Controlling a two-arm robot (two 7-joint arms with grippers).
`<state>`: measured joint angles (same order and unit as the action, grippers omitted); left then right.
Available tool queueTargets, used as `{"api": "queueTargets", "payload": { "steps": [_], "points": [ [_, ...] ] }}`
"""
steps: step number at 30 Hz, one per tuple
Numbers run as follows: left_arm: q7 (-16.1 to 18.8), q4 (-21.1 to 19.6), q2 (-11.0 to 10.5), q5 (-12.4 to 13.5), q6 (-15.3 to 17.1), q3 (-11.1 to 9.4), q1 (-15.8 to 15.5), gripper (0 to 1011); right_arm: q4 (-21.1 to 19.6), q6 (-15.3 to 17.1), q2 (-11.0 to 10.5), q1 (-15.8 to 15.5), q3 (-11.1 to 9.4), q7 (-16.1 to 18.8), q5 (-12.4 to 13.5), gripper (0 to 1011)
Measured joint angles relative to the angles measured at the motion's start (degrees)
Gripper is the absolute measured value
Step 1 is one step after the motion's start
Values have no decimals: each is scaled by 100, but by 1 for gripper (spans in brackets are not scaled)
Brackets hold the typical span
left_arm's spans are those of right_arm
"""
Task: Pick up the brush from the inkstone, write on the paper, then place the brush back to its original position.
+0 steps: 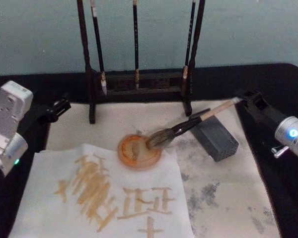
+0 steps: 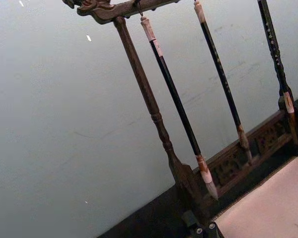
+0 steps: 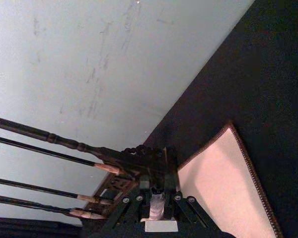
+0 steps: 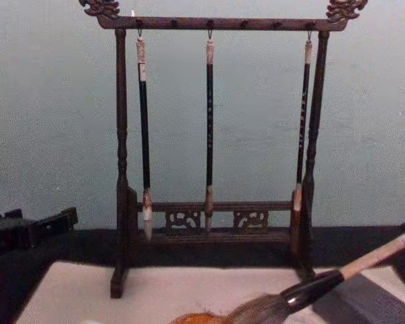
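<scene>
Left gripper (image 1: 59,107) sits parked at the felt's left edge; its fingers are wide open. Off-white paper (image 1: 49,198), soft and creased, carries tan strokes. Round orange inkstone (image 1: 139,151) holds the brush (image 1: 188,125): bushy grey-brown hair in the dish, glossy black ferrule, pale handle rising right and away over a grey ribbed block (image 1: 216,138). Right gripper (image 1: 246,97) pinches the handle's end. Chest view adds the carved top of the dark wooden rack (image 4: 216,23) and three slim hanging brushes (image 4: 208,121).
</scene>
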<state>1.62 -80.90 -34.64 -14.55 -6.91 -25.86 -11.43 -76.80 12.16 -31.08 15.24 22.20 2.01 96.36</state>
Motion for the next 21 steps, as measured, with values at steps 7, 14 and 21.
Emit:
{"api": "queueTargets", "payload": {
  "steps": [7,14,21],
  "points": [
    [0,0,0,0,0,0,0,1002,-4,1,3,-4,-4,-2,0,250],
    [0,0,0,0,0,0,0,1000,-8,3,5,-7,-9,-4,-1,522],
    [0,0,0,0,0,0,0,1002,-8,6,5,-8,-9,-4,-3,729]
  ]
}}
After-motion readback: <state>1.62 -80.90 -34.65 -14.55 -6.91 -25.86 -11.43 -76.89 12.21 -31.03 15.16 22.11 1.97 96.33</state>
